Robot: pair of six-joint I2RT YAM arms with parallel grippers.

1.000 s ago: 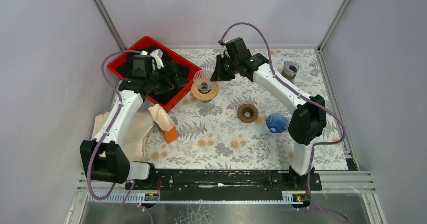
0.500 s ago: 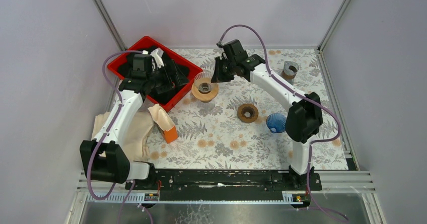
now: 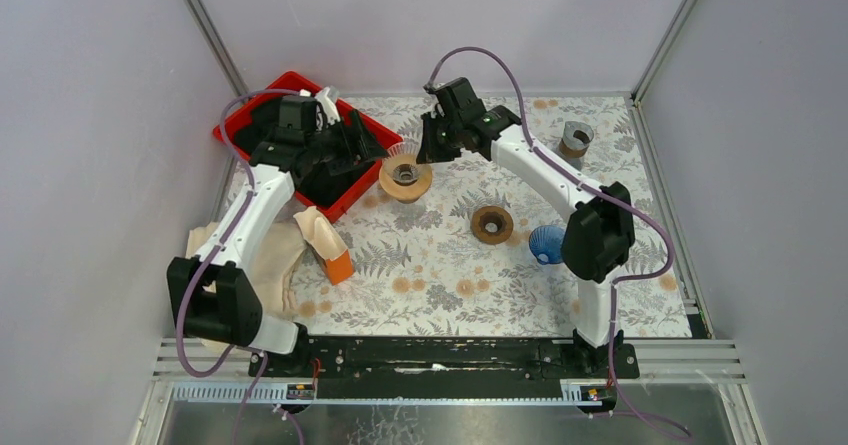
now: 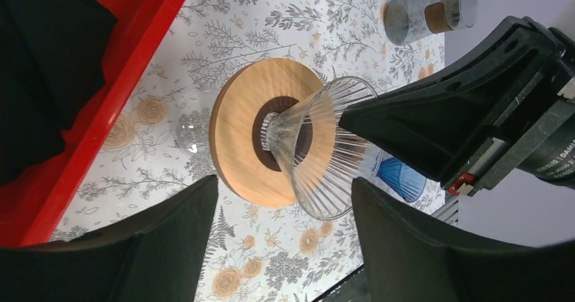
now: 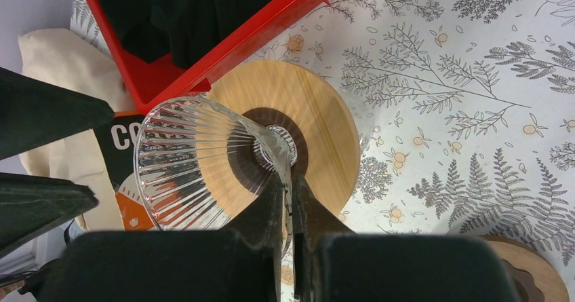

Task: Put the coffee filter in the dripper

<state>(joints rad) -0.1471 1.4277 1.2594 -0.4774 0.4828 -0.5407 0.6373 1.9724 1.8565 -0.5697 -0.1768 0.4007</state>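
Note:
The dripper [image 3: 405, 172] is a clear ribbed glass cone [image 5: 196, 159] on a round wooden base [image 5: 325, 125], standing on the floral mat next to the red tray. My right gripper [image 5: 293, 200] is shut on the cone's glass wall at its rim, reaching in from behind [image 3: 432, 145]. My left gripper [image 4: 281, 193] is open with nothing between its fingers, just left of the dripper [image 4: 319, 153] at the tray's edge [image 3: 368, 148]. A beige coffee filter [image 3: 316, 227] sticks out of an orange packet [image 3: 338, 265] on the mat's left side.
The red tray [image 3: 250, 125] holds black cloth at the back left. A beige cloth [image 3: 245, 260] lies at the left edge. A wooden ring [image 3: 491, 224] and a blue cone [image 3: 548, 244] sit mid-mat. A glass jar with cork [image 3: 576, 139] stands back right.
My left arm has swung from over the red tray towards the dripper, its jaws narrowing a little. The right gripper stays shut on the glass cone.

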